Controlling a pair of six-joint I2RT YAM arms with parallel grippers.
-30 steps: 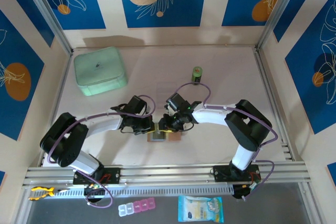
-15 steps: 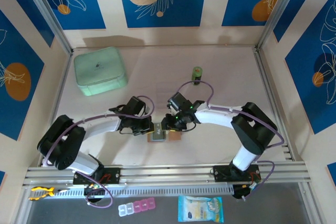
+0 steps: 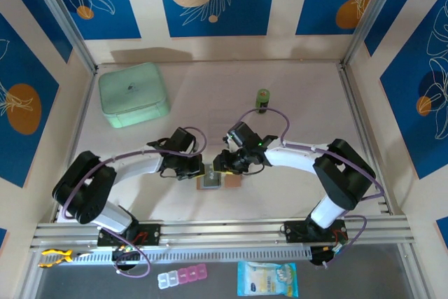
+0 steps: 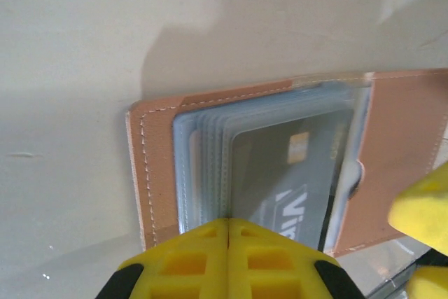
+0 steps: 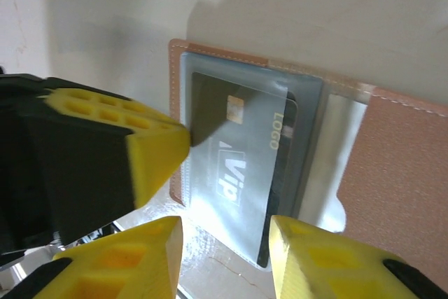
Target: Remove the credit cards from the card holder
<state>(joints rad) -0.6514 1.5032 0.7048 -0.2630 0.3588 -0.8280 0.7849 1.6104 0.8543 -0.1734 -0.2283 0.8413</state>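
We see the card holder (image 3: 229, 183) lying open on the table (image 3: 301, 89), in the near middle of the top view, just ahead of the two arm bases; its pinkish-tan leather is spread flat, with a stack of clear sleeves on its left half; the left gripper (image 3: 201, 170) reaches in from the left and the right gripper (image 3: 221, 166) from the right, and the two meet over the holder; from the left wrist we find the left gripper's fingers (image 4: 189, 257) pressed together with no gap, clenched on nothing we can make out, their tips at the near edge of the sleeves; a credit card (image 4: 287, 187) sits inside the top sleeve, dark, with a gold chip and white lettering; from the right wrist that card shows "Vip" on its face and "LOGO" along one edge, and a yellow fingertip of the left gripper rests against the sleeve's left edge; the right gripper's jaws stand apart, released, one on each side of the sleeve's near end, and we cannot tell whether either touches it; well apart, at the far left of the table, lies a mint-green case (image 3: 133, 94); a small green bottle (image 3: 263, 99) stands upright at the far middle.
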